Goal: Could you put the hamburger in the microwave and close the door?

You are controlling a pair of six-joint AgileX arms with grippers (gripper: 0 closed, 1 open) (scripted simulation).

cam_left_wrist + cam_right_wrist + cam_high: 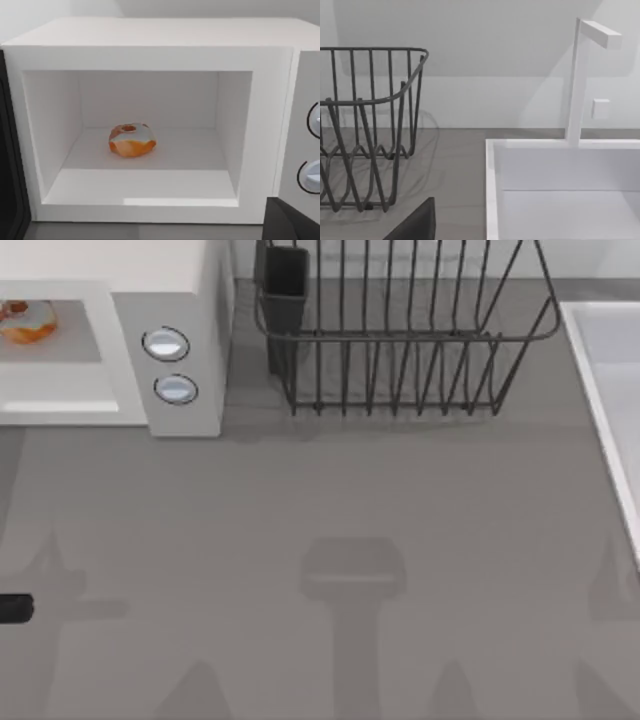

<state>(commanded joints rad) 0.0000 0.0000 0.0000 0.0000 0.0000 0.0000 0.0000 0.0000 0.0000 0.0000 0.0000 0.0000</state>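
Door (10,165): dark edge nearest the left wrist camera, swung open.
Hamburger (132,140): inside the microwave (150,35) cavity, ahead of the left gripper.
Grippers: finger state cannot be told.
Progress: hamburger placed; door not yet closed.

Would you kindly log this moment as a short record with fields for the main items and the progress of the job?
hamburger: on the floor of the microwave cavity, nothing touching it
microwave: far left of the table, cavity open to view
door: swung open, dark edge at the cavity's side
dish rack: right of the microwave, beside a white sink
progress: hamburger in; door not yet closed
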